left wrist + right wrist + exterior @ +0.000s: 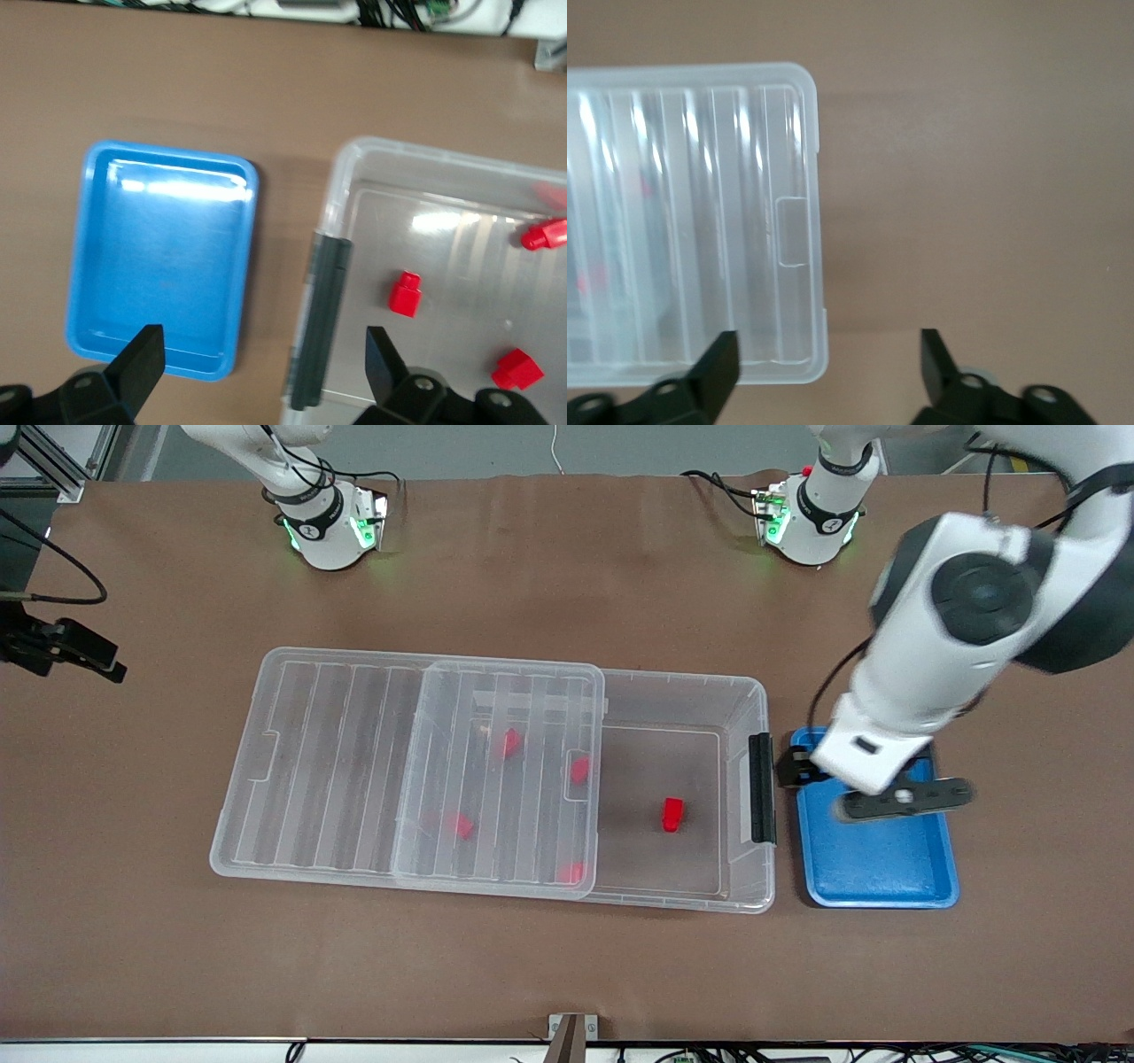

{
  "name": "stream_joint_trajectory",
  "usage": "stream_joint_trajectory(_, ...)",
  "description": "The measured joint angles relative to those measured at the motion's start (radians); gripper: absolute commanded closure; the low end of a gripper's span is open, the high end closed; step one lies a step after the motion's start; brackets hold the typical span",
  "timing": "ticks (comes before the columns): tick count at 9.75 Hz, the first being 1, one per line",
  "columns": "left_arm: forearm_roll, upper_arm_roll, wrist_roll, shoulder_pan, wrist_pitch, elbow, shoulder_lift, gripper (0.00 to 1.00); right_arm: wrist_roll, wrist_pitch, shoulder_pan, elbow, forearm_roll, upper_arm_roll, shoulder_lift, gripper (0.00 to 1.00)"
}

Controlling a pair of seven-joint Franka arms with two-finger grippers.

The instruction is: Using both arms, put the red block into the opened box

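Observation:
The clear box [764, 691] lies in the middle of the table. Its ribbed lid [354, 762] is slid toward the right arm's end, so the end by the black latch [762, 788] is uncovered. One red block [673, 814] lies on the box floor in the uncovered part and also shows as a red block [405, 293] in the left wrist view. Several more red pieces lie under the lid. My left gripper [797, 769] hangs open and holds nothing. This left gripper [263, 335] is over the gap between the latch [323, 319] and the blue tray. My right gripper [828, 341] is open over the lid's [700, 221] corner and bare table.
A blue tray [886, 868] sits beside the box's latch end, toward the left arm's end of the table. The tray [159, 257] holds nothing. Both arm bases stand along the table edge farthest from the front camera. Brown tabletop surrounds the box.

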Motion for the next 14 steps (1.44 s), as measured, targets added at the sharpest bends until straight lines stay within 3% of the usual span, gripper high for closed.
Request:
stream_joint_trajectory(1, -0.026, 0.000, 0.009, 0.038, -0.030, 0.007, -0.038, 0.00, -0.093, 0.061, -0.025, -0.027, 0.002, -0.005, 0.044, 1.00)
stream_joint_trajectory(5, -0.083, 0.002, 0.231, 0.161, -0.135, 0.023, -0.136, 0.00, -0.342, 0.330, -0.069, -0.164, 0.023, -0.012, 0.232, 1.00)
stream_joint_trajectory(7, -0.120, 0.003, 0.349, 0.228, -0.145, 0.028, -0.155, 0.00, -0.422, 0.346, -0.087, -0.195, 0.107, -0.012, 0.287, 1.00)
stream_joint_trajectory(10, -0.227, 0.038, 0.423, 0.287, -0.209, 0.028, -0.216, 0.00, -0.435, 0.337, -0.079, -0.233, 0.200, -0.005, 0.293, 1.00)
stream_joint_trajectory(12, -0.236, 0.124, 0.478, 0.215, -0.239, 0.003, -0.257, 0.00, -0.438, 0.337, -0.052, -0.253, 0.253, 0.002, 0.293, 1.00)
stream_joint_trajectory(14, -0.236, 0.278, 0.495, 0.045, -0.250, -0.009, -0.268, 0.00, -0.437, 0.338, -0.015, -0.255, 0.297, 0.003, 0.293, 1.00)
